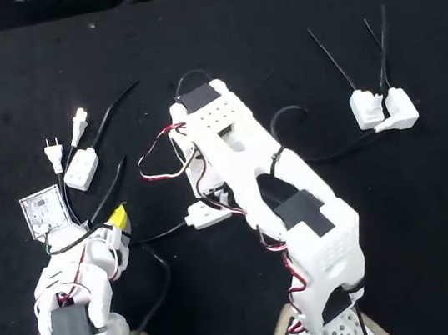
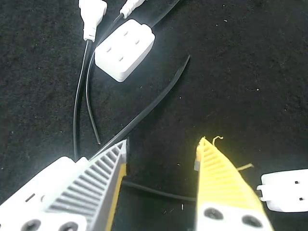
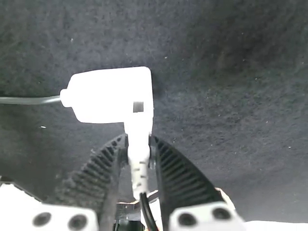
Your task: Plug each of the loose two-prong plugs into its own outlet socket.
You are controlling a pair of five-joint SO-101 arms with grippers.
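A: The bench (image 1: pixel 7 73) is covered with black cloth. What is nearest on it?

B: At the near left is the left gripper (image 2: pixel 161 144). Its fingers are apart and hold nothing, and it hangs over black cables (image 2: pixel 154 97).

A: And the other arm?

B: In the middle, the right gripper (image 3: pixel 138 139) has its fingers clamped on a white plug (image 3: pixel 139 129). The plug meets the side of an outlet socket (image 3: pixel 110 96) that lies on the bench. I cannot tell if the prongs are fully in.

A: What may go wrong from here?

B: I think the socket is light and nothing braces it. A push could slide it away and not seat the prongs. A tilted plug could jam.

A: And farther?

B: At the far left, two loose plugs (image 1: pixel 54 152) lie just beside a free socket (image 1: pixel 81 169), not yet joined. The cables near the left gripper could catch on its fingers.
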